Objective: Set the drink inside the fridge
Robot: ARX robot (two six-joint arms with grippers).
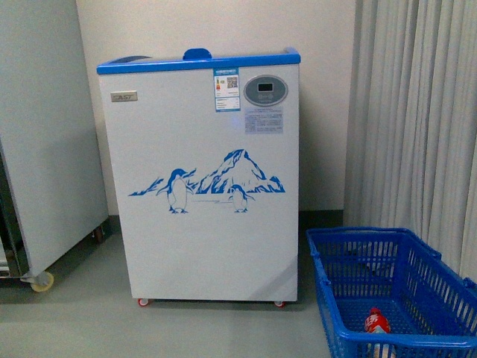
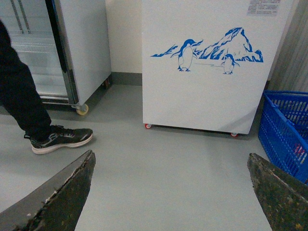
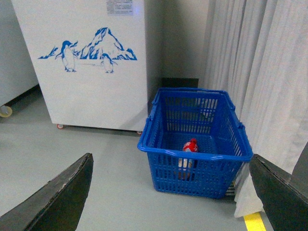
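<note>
Front view: 1 drink (image 1: 377, 321) inside blue basket (image 1: 358, 233), on floor (image 1: 74, 321) right of fridge (image 1: 201, 186). Left gripper (image 2: 169, 156), right gripper (image 3: 171, 158): both spread wide, holding nothing.

Smooth white painted-looking sheet on the fridge (image 1: 201, 239), with a soft sheen low down. Glossy blue moulded plastic along its top rim (image 1: 197, 65), and paper-like printed stickers (image 1: 227, 91) on the front. Matt grey-white panel on the cabinet (image 1: 45, 134). Stiff blue plastic lattice for the basket (image 1: 358, 233), slightly shiny at the edge. Shiny red film wrap on the drink (image 1: 377, 321). Pale cloth in soft folds for the curtain (image 1: 417, 112). Smooth grey floor (image 1: 89, 321), dull with faint reflections. On the left claw (image 2: 171, 156), dark fingers (image 2: 62, 197), rough, pitted and scuffed. On the right claw (image 3: 171, 161), fingers (image 3: 57, 197) dark, matt and smoother. Black mesh cloth and a white rubbery sole on a shoe (image 2: 60, 138).
</note>
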